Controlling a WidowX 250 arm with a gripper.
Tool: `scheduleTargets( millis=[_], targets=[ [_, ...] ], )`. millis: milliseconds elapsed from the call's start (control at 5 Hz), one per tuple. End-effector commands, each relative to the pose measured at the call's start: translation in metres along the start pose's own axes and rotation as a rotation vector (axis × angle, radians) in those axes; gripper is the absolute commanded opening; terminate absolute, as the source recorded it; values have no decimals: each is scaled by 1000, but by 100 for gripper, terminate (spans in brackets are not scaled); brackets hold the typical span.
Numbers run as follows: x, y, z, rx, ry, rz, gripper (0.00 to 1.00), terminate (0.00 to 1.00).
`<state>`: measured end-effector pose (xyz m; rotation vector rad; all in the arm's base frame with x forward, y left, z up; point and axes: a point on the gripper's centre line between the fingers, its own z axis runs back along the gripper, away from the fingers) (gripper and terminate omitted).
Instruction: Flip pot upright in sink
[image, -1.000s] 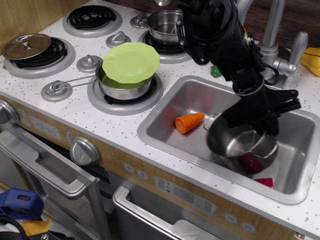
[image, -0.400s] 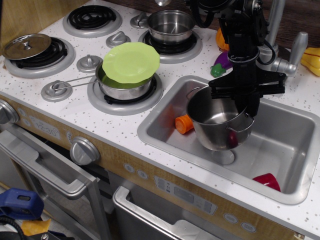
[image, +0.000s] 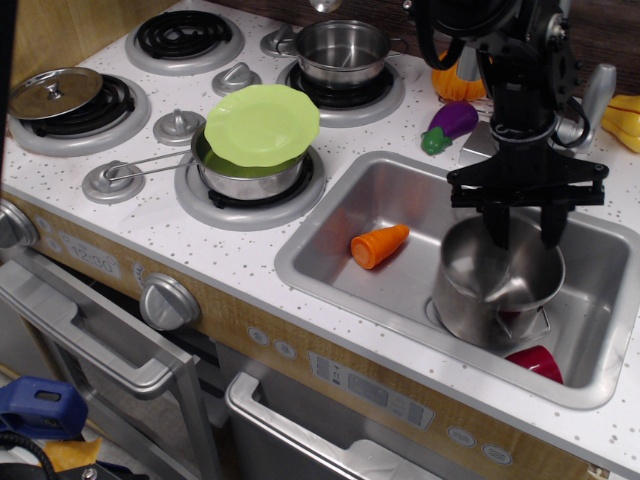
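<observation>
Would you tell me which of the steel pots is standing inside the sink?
The large polished pot under the gripper; the smaller pot and lime-plated pan sit on burners.

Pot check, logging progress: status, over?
Gripper fingers straddling the far rim, grip unclear. Pot upright on the sink floor. Red item touching its near side; toy carrot lies apart.

The stove's front panel shows "12:30"; other faint markings on the stove's front panel (image: 88, 255) are appearing too blurred to make out.
</observation>
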<state>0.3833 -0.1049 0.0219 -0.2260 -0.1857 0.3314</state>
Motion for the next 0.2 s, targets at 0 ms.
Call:
scheduleTargets(
  millis=[0],
  targets=[
    [8, -5, 15, -25, -42, -1, 100, 100]
  ],
)
